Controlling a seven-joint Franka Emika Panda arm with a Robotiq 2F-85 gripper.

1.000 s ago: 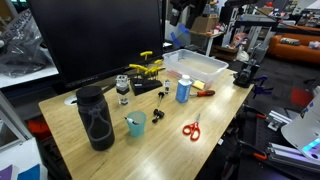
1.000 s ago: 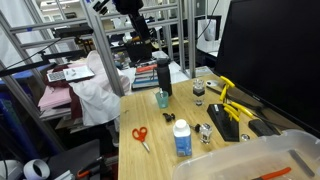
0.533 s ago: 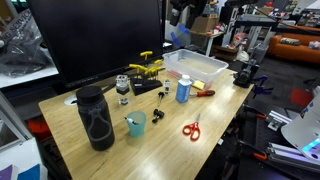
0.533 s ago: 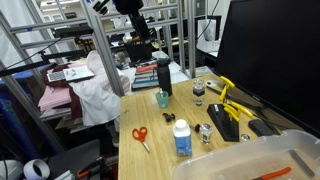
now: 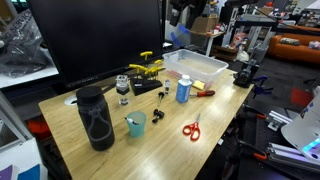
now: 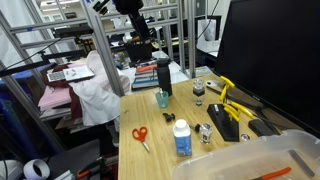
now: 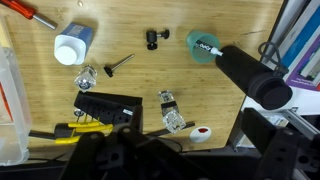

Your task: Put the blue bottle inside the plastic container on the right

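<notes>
The blue bottle with a white cap stands upright on the wooden table, right in front of the translucent plastic container. It also shows in an exterior view and from above in the wrist view. The container fills the near corner in an exterior view and shows at the left edge of the wrist view. My gripper hangs high above the table, open and empty, far from the bottle. The arm shows at the top of both exterior views.
A big black flask and a teal cup stand at one end of the table. Red scissors lie near the front edge. Yellow T-handle hex keys, a black case and a small glass jar sit by the monitor.
</notes>
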